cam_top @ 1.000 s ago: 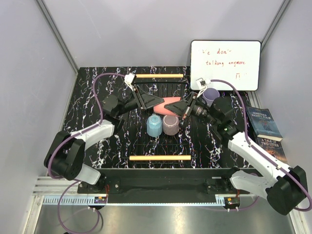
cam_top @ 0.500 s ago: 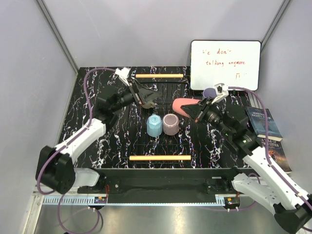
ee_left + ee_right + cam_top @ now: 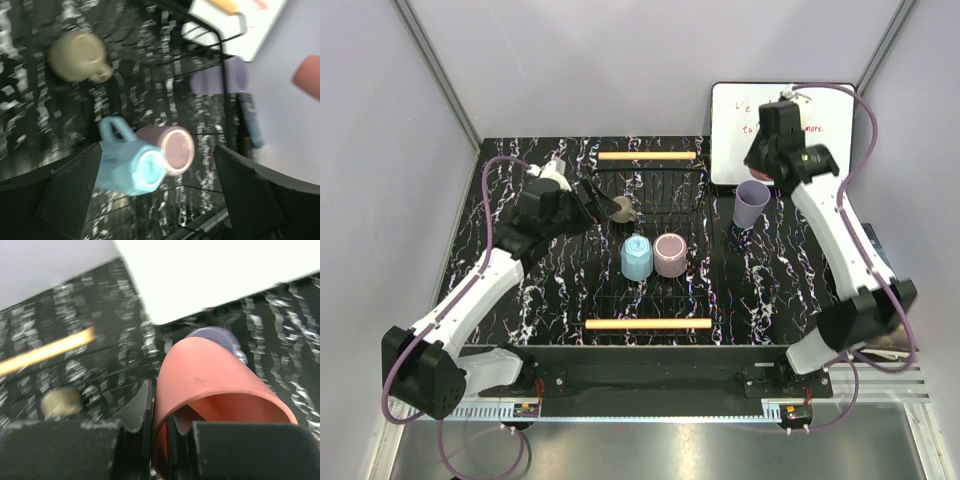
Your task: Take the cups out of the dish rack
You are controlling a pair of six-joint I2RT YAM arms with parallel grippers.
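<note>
While the right gripper (image 3: 162,415) hangs raised off the dish rack (image 3: 670,195), past its right side and in front of the whiteboard (image 3: 830,150), its jaws are clamped on the wall of the coral pink cup (image 3: 215,375), one finger outside and one inside the mouth. The cup is tilted, mouth toward the wrist camera, clear of the rack and above the lavender cup (image 3: 751,204). The lavender cup stands on the marbled table (image 3: 560,300) just right of the rack, not touching it as far as the top view shows.

The left gripper (image 3: 156,150) hovers over the left half of the rack with its jaws wide apart and nothing between them. The olive-grey mug (image 3: 623,208) sits on the rack's far-left part, handle visible in the left wrist view, near the left fingers but not gripped. The light blue cup (image 3: 636,257) and mauve-pink cup (image 3: 670,255) stand side by side at the rack's middle, bases up, blue on the left. The blue one shows a handle in the left wrist view.

The rack lies flat, with one wooden bar (image 3: 647,155) at its far end and another wooden bar (image 3: 647,323) at its near end. Both wrist views are motion-blurred.
</note>
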